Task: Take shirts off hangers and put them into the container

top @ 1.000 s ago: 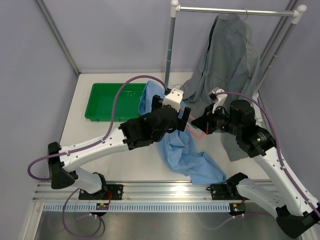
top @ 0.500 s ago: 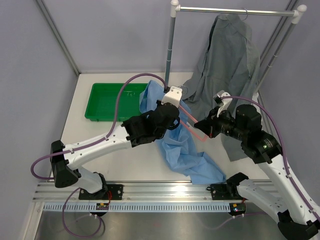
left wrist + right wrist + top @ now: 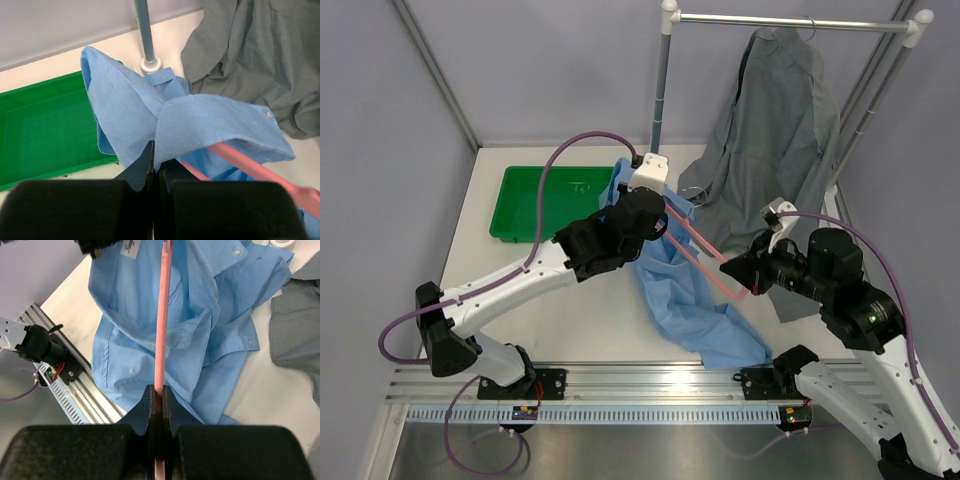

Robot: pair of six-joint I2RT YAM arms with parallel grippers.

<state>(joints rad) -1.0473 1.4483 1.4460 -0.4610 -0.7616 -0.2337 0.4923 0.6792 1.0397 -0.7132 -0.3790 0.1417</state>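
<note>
our left gripper (image 3: 154,152) has just clamped the blue shirt (image 3: 125,107); our right gripper (image 3: 159,392), pinching the hanger (image 3: 162,320), has drawn back, so they should part soon.

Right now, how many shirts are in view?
2. The light blue shirt is mid-table, with the left gripper shut on its fabric. The grey shirt hangs from the rack rail at back right. None visible in the green tray.
</note>
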